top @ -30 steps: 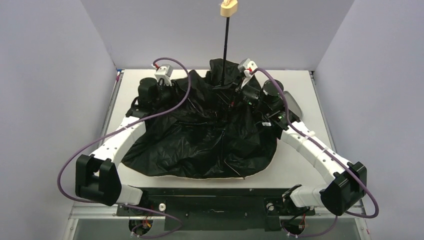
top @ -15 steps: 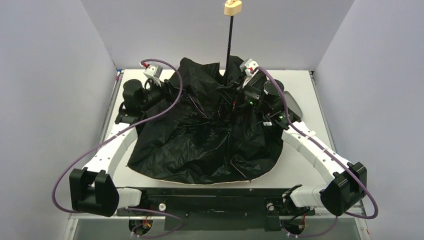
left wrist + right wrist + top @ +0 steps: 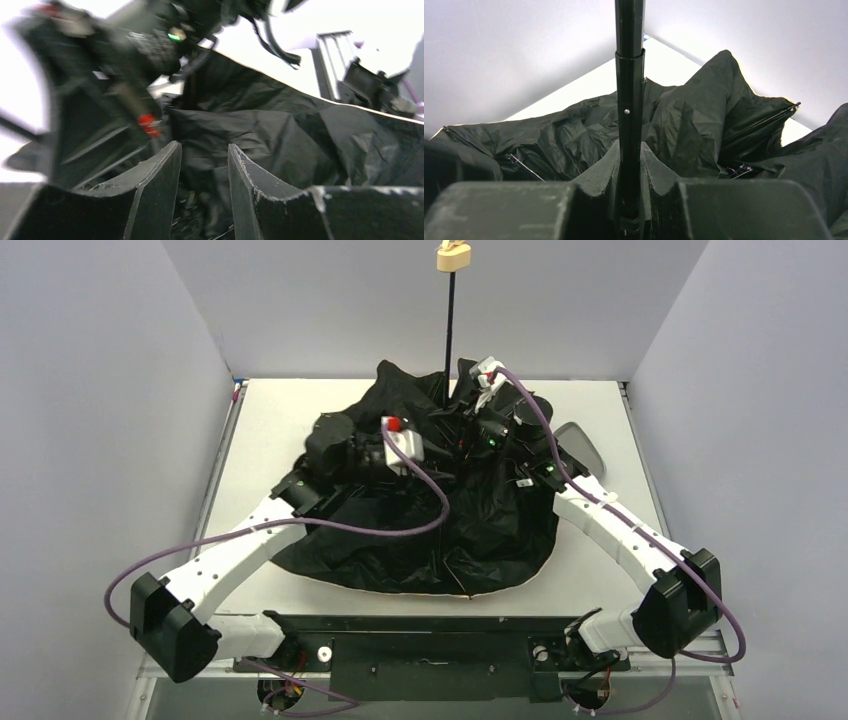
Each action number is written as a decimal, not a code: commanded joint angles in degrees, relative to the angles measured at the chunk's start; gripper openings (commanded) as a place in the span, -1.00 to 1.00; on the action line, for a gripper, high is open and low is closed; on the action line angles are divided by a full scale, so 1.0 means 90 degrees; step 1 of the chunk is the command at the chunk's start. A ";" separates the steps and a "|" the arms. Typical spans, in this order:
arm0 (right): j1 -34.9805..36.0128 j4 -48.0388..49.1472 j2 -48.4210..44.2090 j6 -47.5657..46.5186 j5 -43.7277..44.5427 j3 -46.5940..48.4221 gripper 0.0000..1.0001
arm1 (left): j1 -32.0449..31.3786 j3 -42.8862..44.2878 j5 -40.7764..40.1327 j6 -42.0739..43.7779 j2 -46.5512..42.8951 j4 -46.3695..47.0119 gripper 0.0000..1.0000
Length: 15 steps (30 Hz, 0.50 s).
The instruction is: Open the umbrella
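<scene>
The umbrella lies upside down on the table, its wrinkled black underside (image 3: 400,530) facing up with a thin tan edge at the front. Its black shaft (image 3: 451,330) stands upright and ends in the small tan handle (image 3: 453,257). My right gripper (image 3: 463,417) is shut on the shaft low down, just above the canopy; in the right wrist view the shaft (image 3: 630,100) runs up from between the closed fingers of that gripper (image 3: 630,150). My left gripper (image 3: 443,442) hovers over the canopy's middle, left of the shaft. In the left wrist view it (image 3: 204,152) is open, with black fabric (image 3: 280,135) and my right gripper beyond.
The white table (image 3: 270,410) is boxed in by grey walls on the left, back and right. A dark grey oval object (image 3: 587,446) lies at the canopy's right edge. Purple cables loop from both arms over the canopy. Thin ribs (image 3: 524,167) stick out of the folds.
My left arm has swung from the canopy's left rim inward over its middle, toward the shaft. The canopy has bunched in and shifted. The right gripper still grips the shaft.
</scene>
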 commanded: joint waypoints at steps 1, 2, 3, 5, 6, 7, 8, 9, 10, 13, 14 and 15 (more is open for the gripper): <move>0.0116 0.0649 -0.0079 0.0054 0.0103 0.0485 -1.00 | -0.0672 0.0196 -0.0071 0.1266 0.0488 -0.0965 -0.27; 0.0116 0.0669 -0.0079 0.0059 0.0108 0.0492 -1.00 | -0.0744 0.0196 -0.0020 0.1521 0.0539 -0.1307 -0.28; 0.0115 0.0684 -0.0079 0.0070 0.0109 0.0503 -1.00 | -0.0903 0.0193 0.0000 0.1703 0.0626 -0.1528 -0.28; 0.0099 0.0706 -0.0086 0.0078 0.0122 0.0546 -1.00 | -0.1124 0.0022 0.0018 0.2254 0.0666 -0.2023 -0.29; 0.0088 0.0742 -0.0076 0.0076 0.0125 0.0572 -1.00 | -0.1185 -0.0057 0.0012 0.2437 0.0667 -0.2165 -0.30; 0.0074 0.0764 -0.0073 0.0082 0.0121 0.0625 -1.00 | -0.1248 -0.0244 0.0016 0.2474 0.0646 -0.2200 -0.30; 0.0070 0.0796 -0.0039 0.0087 0.0120 0.0665 -1.00 | -0.1266 -0.0337 0.0028 0.2465 0.0633 -0.2199 -0.31; 0.0043 0.0811 -0.0025 0.0116 0.0093 0.0756 -1.00 | -0.1280 -0.0526 0.0034 0.2395 0.0615 -0.2131 -0.31; 0.0030 0.0844 0.0010 0.0134 0.0077 0.0794 -1.00 | -0.1283 -0.0614 0.0021 0.2243 0.0612 -0.1991 -0.31; -0.0049 0.0929 0.0118 0.0194 0.0060 0.1004 -1.00 | -0.1297 -0.0931 -0.0052 0.2315 0.0647 -0.1975 -0.31; -0.0060 0.0979 0.0146 0.0212 0.0051 0.1097 -1.00 | -0.1301 -0.0968 -0.0089 0.2330 0.0672 -0.2062 -0.30; -0.0100 0.1005 0.0199 0.0262 0.0019 0.1135 -1.00 | -0.1306 -0.1060 -0.0117 0.2328 0.0718 -0.2111 -0.29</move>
